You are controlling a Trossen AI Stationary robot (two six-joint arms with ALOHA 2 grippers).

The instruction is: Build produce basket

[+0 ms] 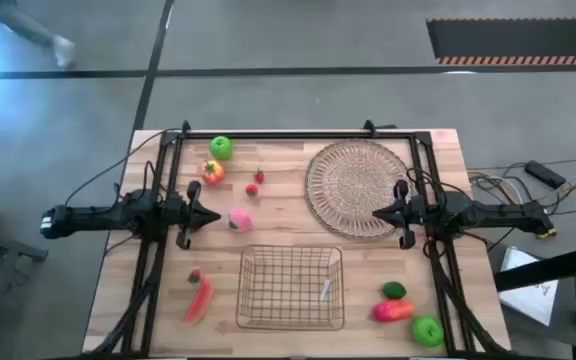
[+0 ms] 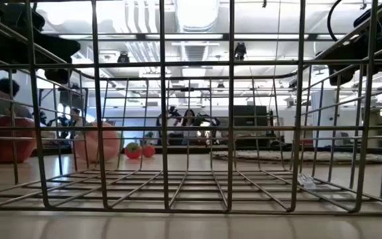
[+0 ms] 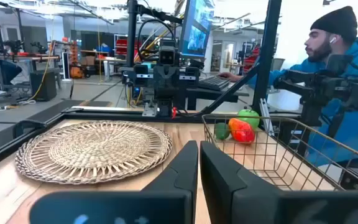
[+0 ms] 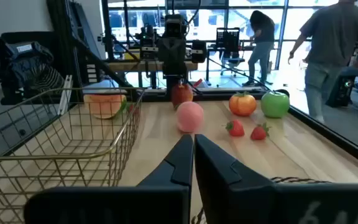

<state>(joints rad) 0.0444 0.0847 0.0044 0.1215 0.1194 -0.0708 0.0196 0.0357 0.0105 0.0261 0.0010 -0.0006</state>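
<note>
Peach [image 1: 239, 220] left of basket [image 1: 356, 188]

Round tan woven basket [image 1: 356, 187]: shallow, lying flat, nothing in it. Produce placed relative to basket. Well left of it: green apple [image 1: 220, 148], orange-red tomato [image 1: 212, 172], two tiny strawberries [image 1: 256, 182], pink peach [image 1: 239, 220]. Farther left and nearer: watermelon slice, third strawberry [image 1: 195, 275]. Nearer, at right: dark lime [image 1: 394, 291], red-orange fruit [image 1: 393, 311], second green apple [image 1: 427, 330].
</note>
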